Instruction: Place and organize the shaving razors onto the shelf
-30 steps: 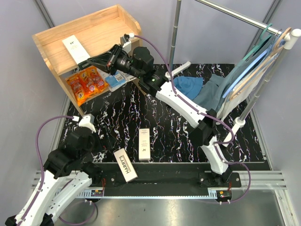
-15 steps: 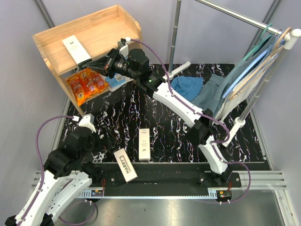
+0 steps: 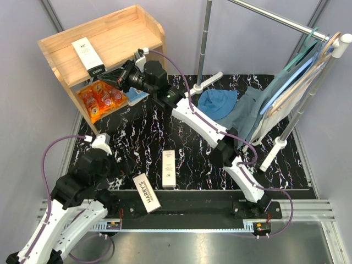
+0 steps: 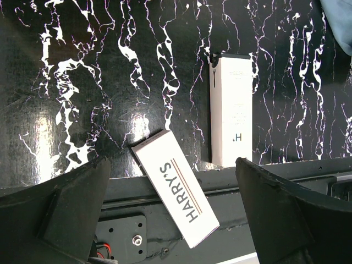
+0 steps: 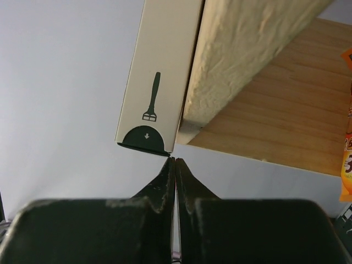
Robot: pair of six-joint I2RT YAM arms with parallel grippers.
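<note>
Though closed and empty, right gripper (image 5: 174,160) just beside overhanging white box (image 5: 159,77)

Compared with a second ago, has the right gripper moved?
Yes. The right gripper has shifted left, farther from the rack pole. It is shut, with its tips at the dark end of the white box on the shelf.

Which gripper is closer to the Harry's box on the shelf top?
Right. The right gripper, shut, has its tips at the Harry's box where its dark end overhangs the shelf front. The left gripper hangs open at the near table edge, left of two other boxes.
</note>
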